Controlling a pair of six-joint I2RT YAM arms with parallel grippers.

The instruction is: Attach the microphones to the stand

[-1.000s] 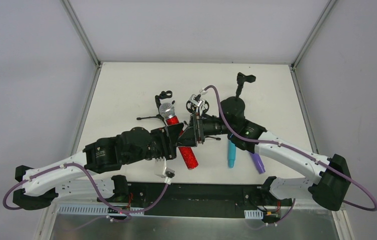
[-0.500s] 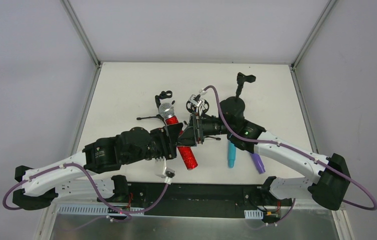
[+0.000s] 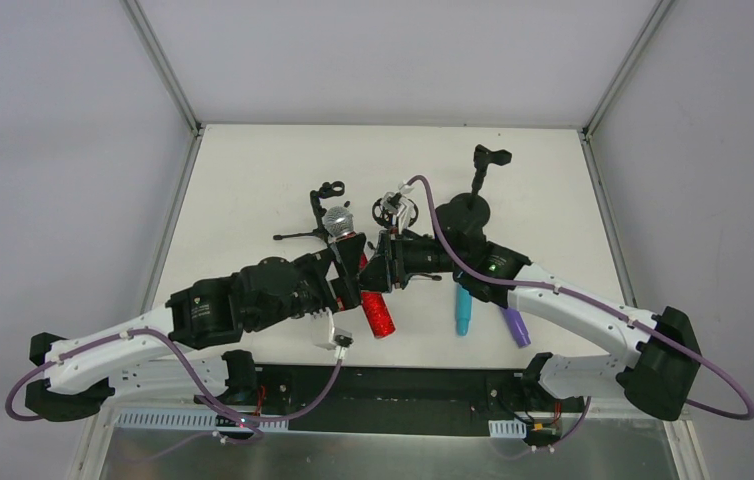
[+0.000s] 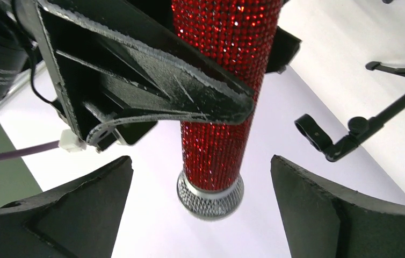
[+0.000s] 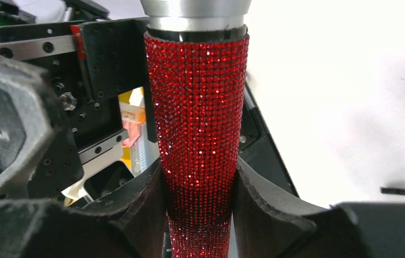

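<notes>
The red microphone (image 3: 371, 295) with its silver mesh head (image 3: 338, 221) hangs slanted above the table centre, between both grippers. My right gripper (image 3: 381, 272) is shut on its glittery red body (image 5: 199, 134), both pads pressing its sides. My left gripper (image 3: 348, 278) stands open, its fingers (image 4: 60, 215) wide apart on either side of the red microphone (image 4: 219, 118) without touching it. The cyan microphone (image 3: 463, 308) and the purple one (image 3: 515, 326) lie on the table under the right arm. A tripod stand (image 3: 325, 195) with a clip is just behind the mesh head.
A round-based stand (image 3: 468, 213) with a clip on top (image 3: 493, 156) rises at the back right, and a third clip (image 3: 394, 210) sits near the right wrist. In the left wrist view a stand arm with clip (image 4: 351, 134) lies to the right.
The left gripper has opened and let go of the red microphone, and its wrist has shifted slightly. The right gripper has closed on the microphone and holds it alone.
</notes>
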